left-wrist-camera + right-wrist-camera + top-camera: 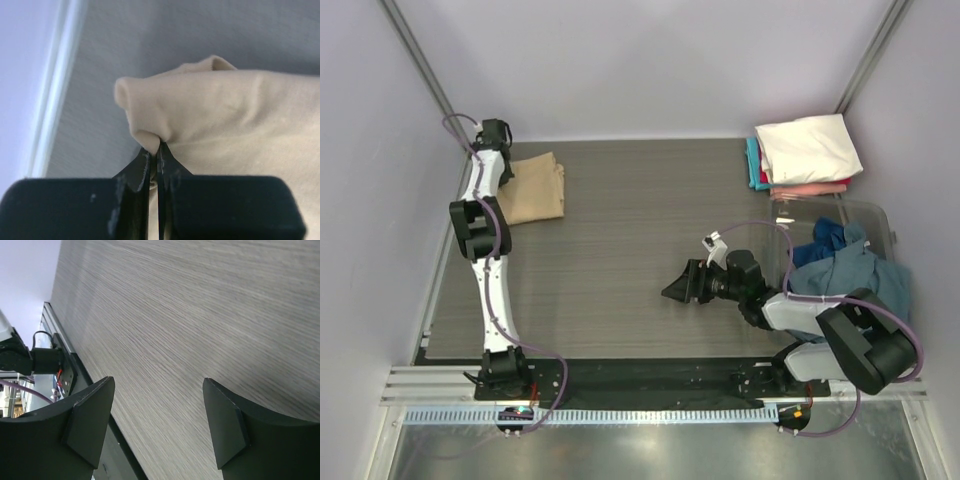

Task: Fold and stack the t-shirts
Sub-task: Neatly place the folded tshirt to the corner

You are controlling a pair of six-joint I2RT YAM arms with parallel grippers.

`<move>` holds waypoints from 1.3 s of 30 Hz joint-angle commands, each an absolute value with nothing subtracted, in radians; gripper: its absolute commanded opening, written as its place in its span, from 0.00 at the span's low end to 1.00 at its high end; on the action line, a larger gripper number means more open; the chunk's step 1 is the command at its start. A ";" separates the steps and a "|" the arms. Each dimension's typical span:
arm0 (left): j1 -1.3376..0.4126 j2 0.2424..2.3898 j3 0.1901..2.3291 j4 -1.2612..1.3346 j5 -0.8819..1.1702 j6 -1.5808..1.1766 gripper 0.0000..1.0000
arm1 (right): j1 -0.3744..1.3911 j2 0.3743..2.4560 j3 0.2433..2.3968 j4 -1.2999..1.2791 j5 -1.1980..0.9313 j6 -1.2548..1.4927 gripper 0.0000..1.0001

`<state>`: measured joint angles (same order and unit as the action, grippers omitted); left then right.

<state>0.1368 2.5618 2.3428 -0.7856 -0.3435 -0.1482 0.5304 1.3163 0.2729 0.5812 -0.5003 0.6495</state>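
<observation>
A folded tan t-shirt [534, 188] lies at the far left of the table. My left gripper [508, 160] is at its far left corner, shut on a pinch of the tan cloth [150, 135]. My right gripper [676, 288] is open and empty, low over the bare table near the middle right; its fingers [90, 427] show only table between them. A stack of folded shirts, cream-white [808, 148] on top with pink, red and teal under it, sits at the far right.
A clear bin [876, 225] at the right holds crumpled slate blue [850, 275] and navy [825, 240] shirts. The table's left rail [50, 110] runs close to the tan shirt. Walls enclose the table on three sides.
</observation>
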 commanded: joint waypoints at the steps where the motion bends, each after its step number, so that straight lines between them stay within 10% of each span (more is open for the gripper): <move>1: 0.139 2.658 2.525 -0.628 -0.420 -0.022 0.02 | 0.534 1.342 0.278 0.747 -0.505 0.652 0.77; 22: 0.265 2.689 2.570 -0.199 -0.506 -0.018 0.28 | 0.486 1.440 0.288 0.844 -0.563 0.712 0.77; 26: 0.245 2.535 2.432 -0.199 -0.473 -0.032 0.64 | 0.486 1.442 0.284 0.851 -0.563 0.715 0.78; 29: 0.219 2.399 2.292 -0.189 -0.437 -0.093 0.71 | 0.486 1.440 0.282 0.856 -0.563 0.713 0.78; 39: 0.196 2.106 1.898 -0.262 -0.282 -0.415 0.71 | 0.488 1.416 0.262 0.868 -0.561 0.712 0.79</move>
<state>0.1814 2.1498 1.9640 -0.2474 -0.3439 -0.2752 0.4889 1.4384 0.2699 0.8024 -0.5579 0.7147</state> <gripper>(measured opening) 0.709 0.785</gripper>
